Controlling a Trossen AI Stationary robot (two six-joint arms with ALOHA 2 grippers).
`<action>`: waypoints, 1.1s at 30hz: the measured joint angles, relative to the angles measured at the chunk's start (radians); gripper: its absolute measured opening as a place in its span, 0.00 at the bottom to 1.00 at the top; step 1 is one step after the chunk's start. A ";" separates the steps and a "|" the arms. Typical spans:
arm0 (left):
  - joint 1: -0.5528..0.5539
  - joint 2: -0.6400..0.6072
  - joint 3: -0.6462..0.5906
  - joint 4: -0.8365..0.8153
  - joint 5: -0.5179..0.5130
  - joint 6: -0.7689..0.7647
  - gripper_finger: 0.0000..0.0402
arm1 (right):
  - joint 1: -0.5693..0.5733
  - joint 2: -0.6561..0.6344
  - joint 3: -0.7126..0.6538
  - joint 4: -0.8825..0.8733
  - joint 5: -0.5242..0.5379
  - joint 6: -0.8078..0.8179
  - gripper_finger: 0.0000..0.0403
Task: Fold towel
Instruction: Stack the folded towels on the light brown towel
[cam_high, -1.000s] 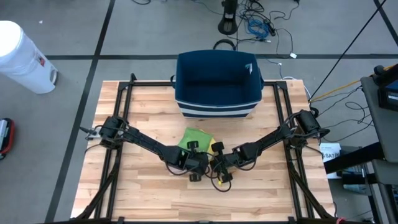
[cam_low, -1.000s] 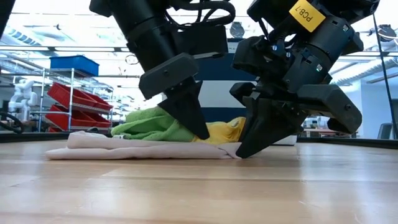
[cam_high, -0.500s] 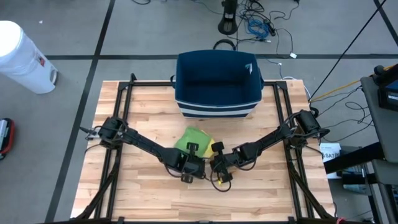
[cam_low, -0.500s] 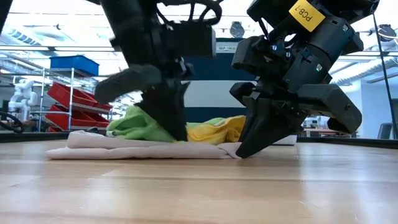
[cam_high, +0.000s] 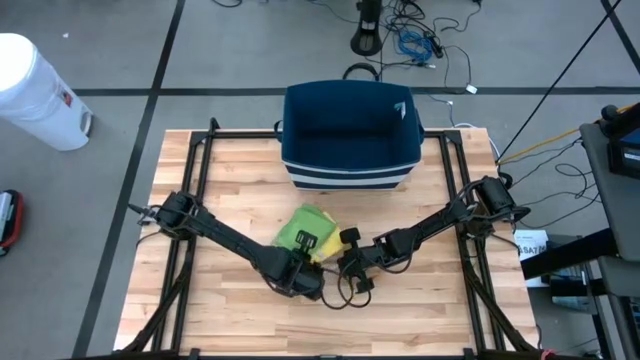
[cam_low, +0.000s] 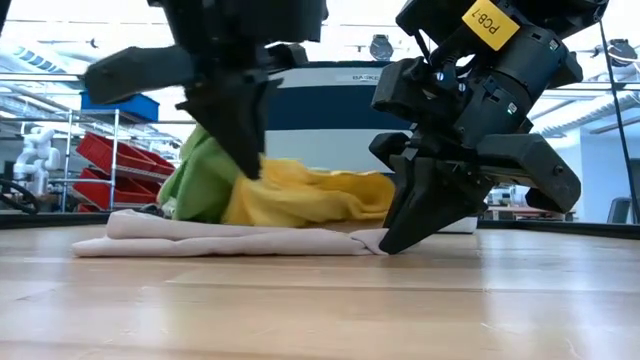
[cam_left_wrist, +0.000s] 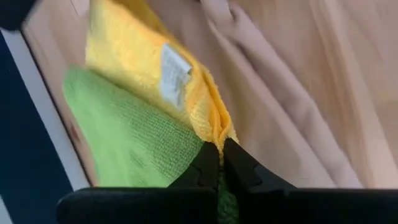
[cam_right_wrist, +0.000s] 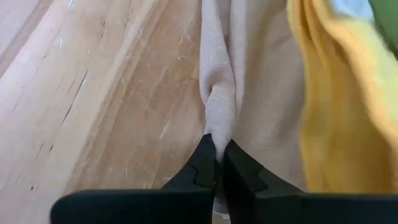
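A yellow towel (cam_left_wrist: 143, 68) with a white label and a green towel (cam_left_wrist: 124, 143) lie bunched together on a flat beige towel (cam_low: 230, 238) at the table's middle. My left gripper (cam_low: 245, 165) is shut on the yellow and green pair and stands above the beige towel; in the high view my left gripper (cam_high: 306, 277) covers their near side. My right gripper (cam_low: 390, 243) is down at the table, shut on the beige towel's right end. In the high view my right gripper (cam_high: 348, 272) sits right beside the left one. My left gripper pinches the yellow towel's folded edge (cam_left_wrist: 214, 134) between its two fingers, with green cloth (cam_left_wrist: 219, 198) caught in the same pinch. The fingers come from above, slanting down. The pinched part is raised, and the rest of both towels sags onto the beige towel. My right gripper pinches a raised ridge of the beige towel (cam_right_wrist: 217, 118) at its edge, between the two fingertips. The fingers slant down from the table's right side. The pinched cloth stays low at the table, and the towel lies flat beyond it.
A dark blue bin (cam_high: 350, 135) stands at the table's far middle, just beyond the towels. A white bucket (cam_high: 35, 90) stands on the floor off the far left. Bare wood lies along the near edge and both sides.
My left gripper has risen, moved toward the table's left and rolled, taking the yellow and green towels' edge with it. That edge now stands lifted off the beige towel and the pair bunches higher, while the beige towel stays flat.
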 joint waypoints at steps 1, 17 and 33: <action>-0.002 0.000 0.000 -0.019 0.000 0.000 0.00 | 0.000 0.000 0.000 0.000 0.000 0.001 0.02; -0.073 0.000 0.000 -0.119 -0.076 0.045 0.00 | -0.013 0.000 0.000 -0.002 -0.023 0.014 0.02; -0.053 0.006 -0.010 0.007 0.117 0.042 0.02 | -0.020 0.000 0.000 -0.002 -0.024 0.027 0.06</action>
